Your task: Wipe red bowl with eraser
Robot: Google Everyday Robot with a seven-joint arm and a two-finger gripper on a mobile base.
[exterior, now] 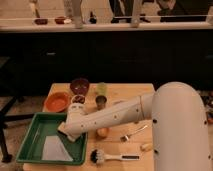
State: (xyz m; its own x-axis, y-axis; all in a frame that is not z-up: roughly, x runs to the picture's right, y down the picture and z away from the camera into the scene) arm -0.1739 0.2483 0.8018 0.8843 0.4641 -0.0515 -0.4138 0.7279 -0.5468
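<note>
The gripper (64,131) hangs low over the green tray's (42,129) right edge, probably reaching inside; whether it holds anything cannot be told. The red bowl (56,102) sits on the table (126,93) just beyond it, unwiped.

Back wall: dark cabinet fronts (125,60) ran the full width.
Ledge: a pale counter (165,26) crossed above them, with white posts (77,12) on it.
Furniture: a light wooden table (127,92) (lit dim and warm).
Floor: pale grey floor (27,102) showed at left.
Gripper: the gripper (65,131) hung over the green tray (40,130).

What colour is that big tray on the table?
Green tray, in the camera view; the gripper hangs over its right side.
</note>
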